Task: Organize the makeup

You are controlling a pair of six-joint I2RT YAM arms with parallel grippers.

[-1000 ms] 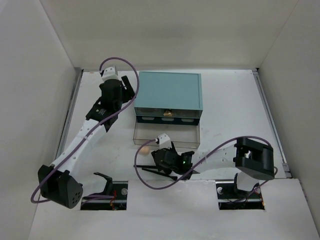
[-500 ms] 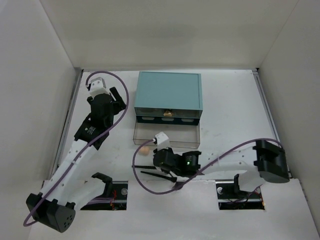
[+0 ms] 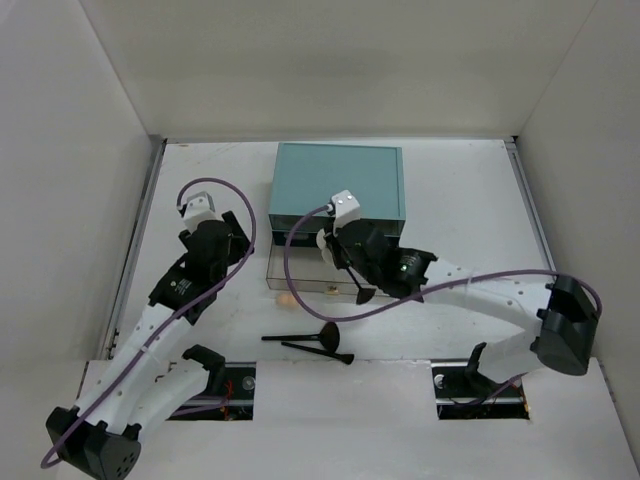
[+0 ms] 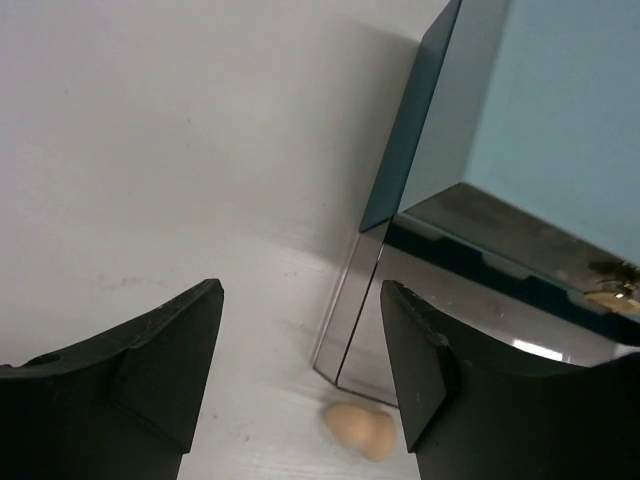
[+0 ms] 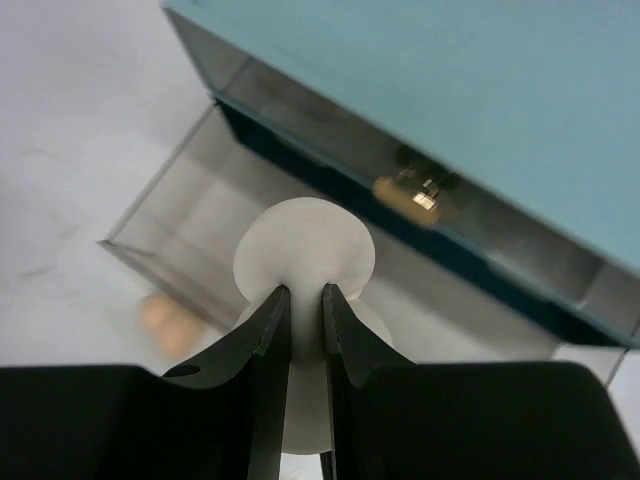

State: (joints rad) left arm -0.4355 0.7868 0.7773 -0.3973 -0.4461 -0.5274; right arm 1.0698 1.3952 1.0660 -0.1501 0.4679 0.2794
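Observation:
My right gripper point(image 3: 330, 250) is shut on the round cream puff point(image 5: 305, 255) and holds it above the open clear drawer point(image 5: 190, 190). A small dark piece point(image 3: 361, 292) hangs below that hand; I cannot tell what it is. The peach egg-shaped sponge point(image 3: 288, 298) lies on the table at the drawer's front left corner; it also shows in the left wrist view point(image 4: 362, 430) and the right wrist view point(image 5: 168, 322). Two black brushes point(image 3: 310, 341) lie near the front edge. My left gripper point(image 4: 300, 340) is open and empty, above and left of the sponge.
The teal drawer box point(image 3: 338, 180) stands at the back centre, a gold knob point(image 5: 420, 190) on its front. Its clear drawer point(image 3: 335, 268) is pulled out toward me. White walls enclose the table on three sides.
My right gripper has lifted the cream puff off the table and carried it back over the open drawer. My left arm has drawn back from the box's left side toward the sponge.

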